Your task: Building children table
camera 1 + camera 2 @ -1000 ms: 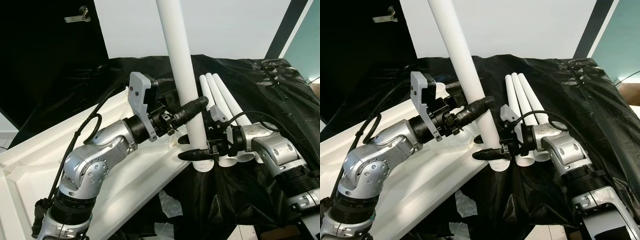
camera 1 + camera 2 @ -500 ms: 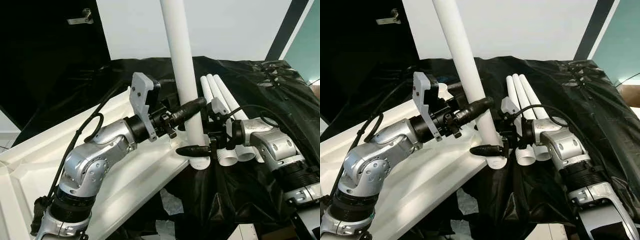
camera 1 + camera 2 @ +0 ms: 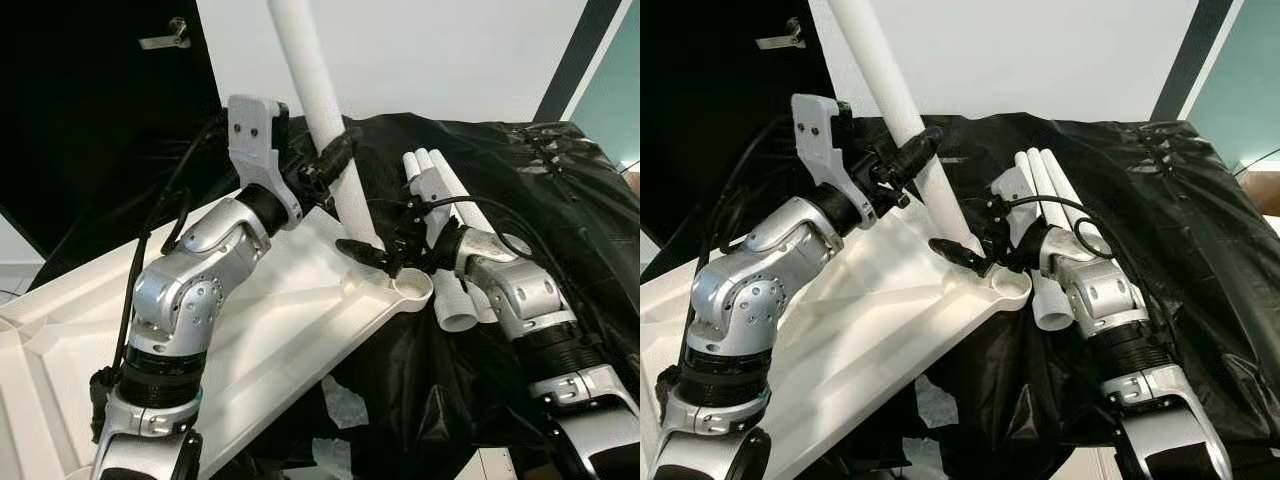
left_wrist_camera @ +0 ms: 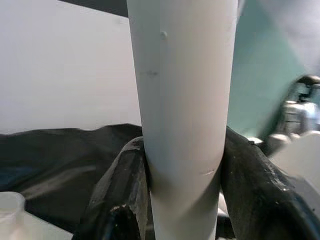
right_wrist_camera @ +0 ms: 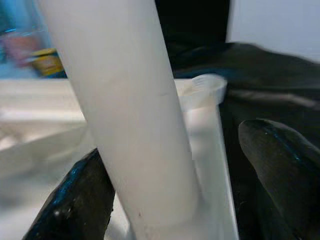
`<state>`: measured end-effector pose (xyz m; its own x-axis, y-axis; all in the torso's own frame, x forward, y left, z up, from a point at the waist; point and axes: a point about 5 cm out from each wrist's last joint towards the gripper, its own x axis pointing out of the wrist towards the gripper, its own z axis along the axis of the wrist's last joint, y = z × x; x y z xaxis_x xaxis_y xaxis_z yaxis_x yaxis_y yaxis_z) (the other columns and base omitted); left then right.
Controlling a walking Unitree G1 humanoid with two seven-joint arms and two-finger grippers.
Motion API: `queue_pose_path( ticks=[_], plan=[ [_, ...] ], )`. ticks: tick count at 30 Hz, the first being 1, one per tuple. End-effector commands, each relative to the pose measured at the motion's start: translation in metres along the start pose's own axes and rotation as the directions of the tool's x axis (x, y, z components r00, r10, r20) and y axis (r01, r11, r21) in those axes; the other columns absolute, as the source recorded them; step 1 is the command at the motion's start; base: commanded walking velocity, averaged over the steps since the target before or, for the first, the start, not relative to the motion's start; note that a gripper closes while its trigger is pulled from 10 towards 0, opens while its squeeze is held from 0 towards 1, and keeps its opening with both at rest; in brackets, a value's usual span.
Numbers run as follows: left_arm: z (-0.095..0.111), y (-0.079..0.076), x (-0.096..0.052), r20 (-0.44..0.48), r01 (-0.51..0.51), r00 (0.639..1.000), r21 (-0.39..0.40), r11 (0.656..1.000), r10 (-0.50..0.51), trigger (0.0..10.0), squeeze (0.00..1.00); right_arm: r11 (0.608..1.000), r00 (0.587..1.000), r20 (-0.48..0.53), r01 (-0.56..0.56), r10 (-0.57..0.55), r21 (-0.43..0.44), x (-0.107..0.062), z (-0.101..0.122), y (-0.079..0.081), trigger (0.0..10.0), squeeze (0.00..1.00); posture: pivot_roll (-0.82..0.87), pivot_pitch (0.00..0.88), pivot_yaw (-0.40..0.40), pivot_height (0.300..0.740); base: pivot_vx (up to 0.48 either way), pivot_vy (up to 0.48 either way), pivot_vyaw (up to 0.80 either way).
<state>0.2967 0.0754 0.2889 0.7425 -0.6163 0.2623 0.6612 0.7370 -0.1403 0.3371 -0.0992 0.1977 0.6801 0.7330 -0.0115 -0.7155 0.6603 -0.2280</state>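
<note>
Table leg leaned over the tabletop's corner socket, pinched by my left gripper, my right gripper spread around its foot.

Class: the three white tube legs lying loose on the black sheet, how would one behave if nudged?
The spare legs are round and smooth, so one would probably roll. Their open ends suggest hollow, likely light tubes. The rumpled black sheet might slow them.
</note>
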Motion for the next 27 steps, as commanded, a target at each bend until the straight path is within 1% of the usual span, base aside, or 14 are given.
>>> queue_pose_path(
  ticks=[1,3,4,5,7,9,11,12,13,14,21,22,25,27],
  plan=[
    [0.003,0.002,0.001,0.003,-0.039,0.999,0.011,0.999,0.039,10.0,0.00,0.998,0.999,-0.006,0.053,-0.053,-0.039,-0.002,0.000,-0.001,10.0,0.00,0.08,0.007,0.014,0.740,0.000,0.000,0.00],
    [0.003,0.002,0.002,0.004,-0.046,0.999,0.008,0.999,0.046,10.0,0.00,0.996,0.997,-0.005,0.077,-0.077,-0.047,0.001,0.001,0.001,10.0,0.00,0.08,0.010,0.013,0.740,0.000,0.000,0.00],
    [0.003,0.000,0.005,0.008,-0.065,0.998,-0.003,0.998,0.065,10.0,0.00,0.990,0.992,-0.002,0.125,-0.126,-0.065,0.007,0.001,0.005,10.0,0.00,0.08,0.011,0.013,0.740,0.000,0.000,0.00],
    [0.003,-0.001,0.007,0.012,-0.075,0.997,-0.007,0.997,0.075,10.0,0.00,0.986,0.989,0.000,0.145,-0.146,-0.076,0.009,0.001,0.006,10.0,0.00,0.08,0.011,0.013,0.740,0.000,0.000,0.00],
    [0.005,-0.001,0.011,0.028,-0.110,0.993,-0.013,0.994,0.111,10.0,0.00,0.980,0.982,0.008,0.187,-0.187,-0.072,0.014,0.002,0.010,10.0,0.00,0.08,0.011,0.011,0.740,0.000,0.000,0.00],
    [0.005,-0.001,0.011,0.028,-0.110,0.993,-0.013,0.994,0.111,10.0,0.00,0.980,0.982,0.008,0.187,-0.187,-0.072,0.014,0.002,0.010,10.0,0.00,0.08,0.011,0.011,0.740,0.000,0.000,0.00],
    [0.006,-0.004,0.014,0.035,-0.130,0.991,-0.024,0.991,0.131,10.0,0.00,0.970,0.974,0.013,0.227,-0.227,-0.081,0.019,0.002,0.015,10.0,0.00,0.08,0.014,0.007,0.740,0.000,0.000,0.00],
    [0.006,-0.004,0.014,0.035,-0.130,0.991,-0.024,0.991,0.131,10.0,0.00,0.970,0.974,0.013,0.227,-0.227,-0.081,0.019,0.002,0.015,10.0,0.00,0.08,0.014,0.007,0.740,0.000,0.000,0.00],
    [0.007,-0.010,0.018,0.042,-0.136,0.990,-0.026,0.990,0.137,10.0,0.00,0.964,0.969,0.016,0.248,-0.248,-0.096,0.025,0.002,0.024,10.0,0.00,0.08,0.015,0.007,0.740,0.000,0.000,0.00],
    [0.007,-0.013,0.021,0.045,-0.136,0.990,-0.029,0.990,0.137,10.0,0.00,0.961,0.965,0.017,0.261,-0.261,-0.092,0.028,0.003,0.027,10.0,0.00,0.08,0.016,0.007,0.740,0.000,0.000,0.00],
    [0.007,-0.021,0.025,0.049,-0.135,0.989,-0.036,0.990,0.137,10.0,0.00,0.950,0.954,0.022,0.300,-0.300,-0.082,0.032,0.005,0.031,10.0,0.00,0.08,0.020,0.006,0.740,0.000,0.000,0.00],
    [0.007,-0.024,0.027,0.052,-0.138,0.989,-0.038,0.990,0.140,10.0,0.00,0.945,0.949,0.023,0.316,-0.315,-0.088,0.033,0.006,0.031,10.0,0.00,0.09,0.021,0.006,0.740,0.000,0.000,0.00],
    [0.007,-0.026,0.029,0.054,-0.138,0.989,-0.040,0.990,0.140,10.0,0.00,0.940,0.944,0.021,0.329,-0.328,-0.087,0.034,0.006,0.030,10.0,0.00,0.09,0.024,0.007,0.740,0.000,0.000,0.00],
    [0.009,-0.031,0.032,0.061,-0.143,0.988,-0.036,0.989,0.145,10.0,0.00,0.930,0.934,0.018,0.356,-0.356,-0.093,0.035,0.006,0.028,10.0,0.00,0.09,0.029,0.008,0.740,0.000,0.000,0.00]
  ],
)
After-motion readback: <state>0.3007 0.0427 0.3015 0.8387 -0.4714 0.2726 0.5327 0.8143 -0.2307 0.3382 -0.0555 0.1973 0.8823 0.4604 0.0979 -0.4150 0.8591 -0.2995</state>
